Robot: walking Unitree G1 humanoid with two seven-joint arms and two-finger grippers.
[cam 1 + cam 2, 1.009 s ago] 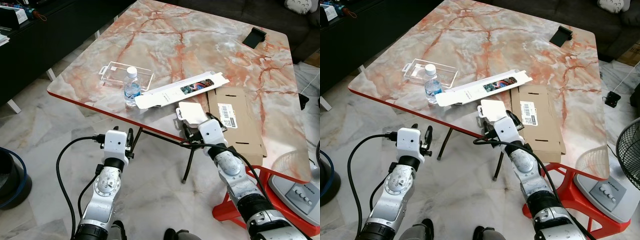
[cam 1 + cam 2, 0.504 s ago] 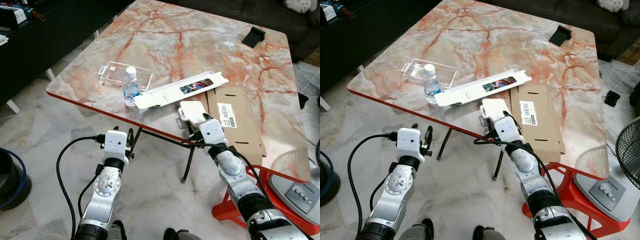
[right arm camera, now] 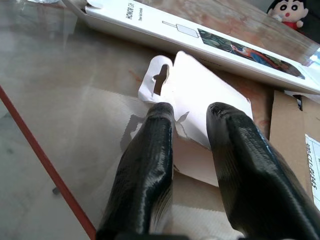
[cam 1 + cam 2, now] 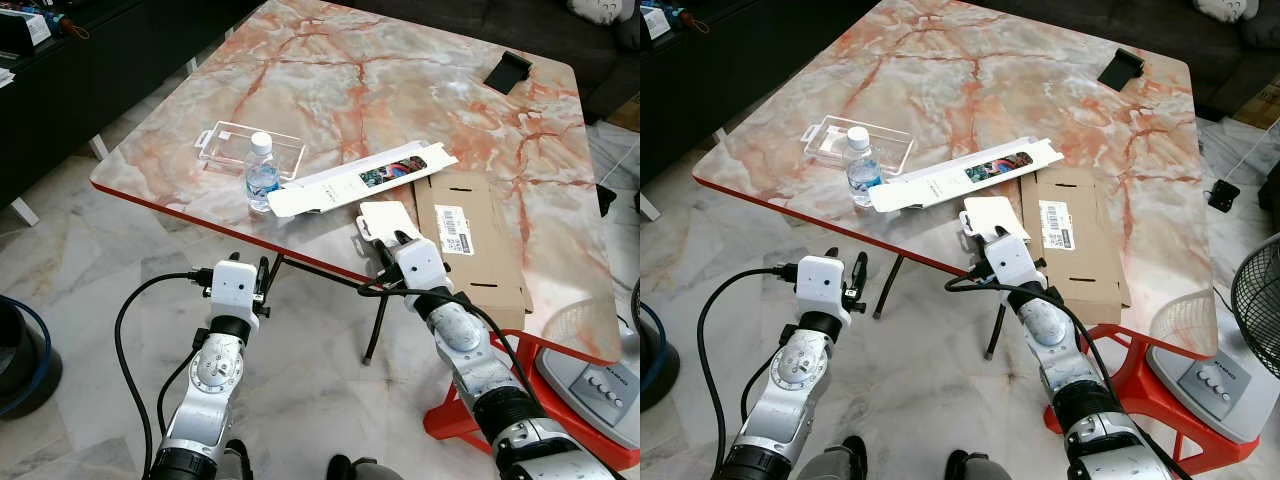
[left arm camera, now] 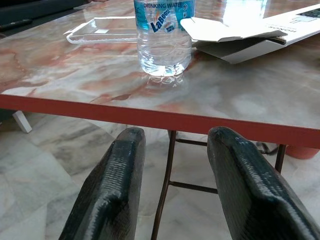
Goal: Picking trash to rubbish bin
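Two black fingers of the right pincer [image 3: 190, 150] stand narrowly apart over a small white card package [image 3: 200, 107] near the front edge of the table [image 4: 330, 90]; the left finger [image 3: 150, 165] overlaps the card's edge, the right finger [image 3: 240, 160] lies over its surface, and whether the card is gripped between them cannot be told. The card lies flat, just beside a flattened brown cardboard box [image 4: 470, 240] and a long white carton [image 4: 360, 180]. Further along the table stands an upright water bottle [image 4: 262, 172], touching the carton's end, with a clear plastic tray [image 4: 235, 150] just behind it. A small black object [image 4: 508, 73] lies at the far corner.

The left pincer [image 5: 172, 185] hovers below the table's red edge, its fingers apart and holding nothing, facing the bottle.
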